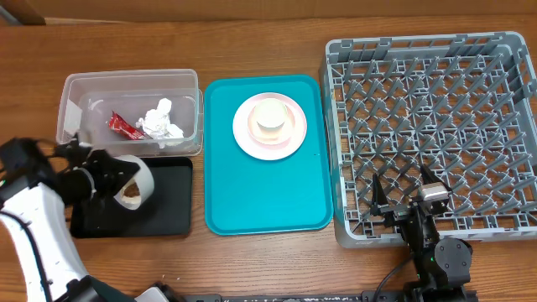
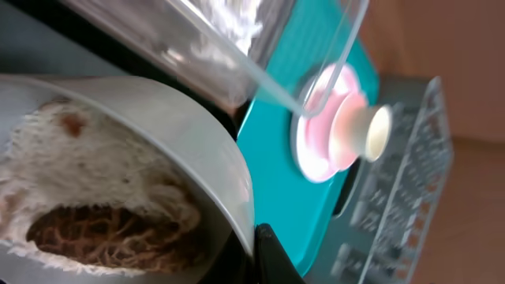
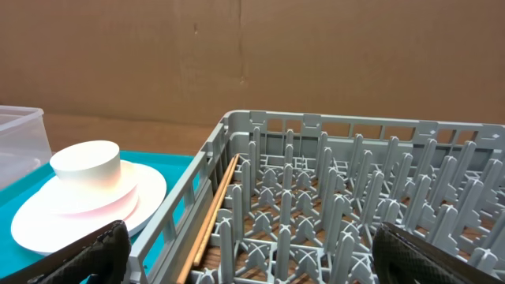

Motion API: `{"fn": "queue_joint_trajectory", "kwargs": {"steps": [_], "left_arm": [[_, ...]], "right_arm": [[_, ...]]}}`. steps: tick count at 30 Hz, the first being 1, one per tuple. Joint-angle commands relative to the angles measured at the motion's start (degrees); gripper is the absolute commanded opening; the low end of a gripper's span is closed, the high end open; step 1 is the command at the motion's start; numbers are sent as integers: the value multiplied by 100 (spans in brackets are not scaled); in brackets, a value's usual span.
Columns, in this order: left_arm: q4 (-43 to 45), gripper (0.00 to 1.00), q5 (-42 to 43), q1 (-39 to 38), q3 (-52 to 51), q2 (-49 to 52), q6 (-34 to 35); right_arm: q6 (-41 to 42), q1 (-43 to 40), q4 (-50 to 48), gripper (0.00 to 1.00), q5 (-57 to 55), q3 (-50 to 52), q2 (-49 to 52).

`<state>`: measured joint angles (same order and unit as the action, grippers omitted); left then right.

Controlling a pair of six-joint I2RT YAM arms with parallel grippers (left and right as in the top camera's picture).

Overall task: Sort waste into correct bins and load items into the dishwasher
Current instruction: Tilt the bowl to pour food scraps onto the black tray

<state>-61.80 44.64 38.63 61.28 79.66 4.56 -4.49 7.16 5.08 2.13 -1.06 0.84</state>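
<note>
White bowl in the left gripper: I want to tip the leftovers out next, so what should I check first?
1. Grip: left gripper shut on the white bowl: ok.
2. Bowl over the black tray: ok, tilted on its side.
3. Bowl emptied: not ok, rice and brown bits cling inside.
4. Sorted waste: red wrapper and tissue in the clear tub: ok.
5. Other arm: right gripper open, away at the dish rack: ok.
6. Food already on the tray: cannot tell.

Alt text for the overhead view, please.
Left gripper, jaws shut, holds a white bowl tilted over the black tray. Red wrapper and tissue lie in the clear tub; pink plate and cup sit on the teal tray, beside the grey rack.
</note>
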Motion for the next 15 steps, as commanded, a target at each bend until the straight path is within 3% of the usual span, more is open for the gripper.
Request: {"fn": "queue_joint_trajectory", "kwargs": {"steps": [1,7,15], "left_arm": [[249,4,1093,400,-267,-63,-186],[623,4,1711,772,-647,-61,-227],[1016,4,1711,793,-929,-59,-291]], "right_arm": [[-4,-15,-44,100,11,59,-66],[-4,-15,-44,100,11,59,-66],[-4,-15,-44,100,11,59,-66]]}}
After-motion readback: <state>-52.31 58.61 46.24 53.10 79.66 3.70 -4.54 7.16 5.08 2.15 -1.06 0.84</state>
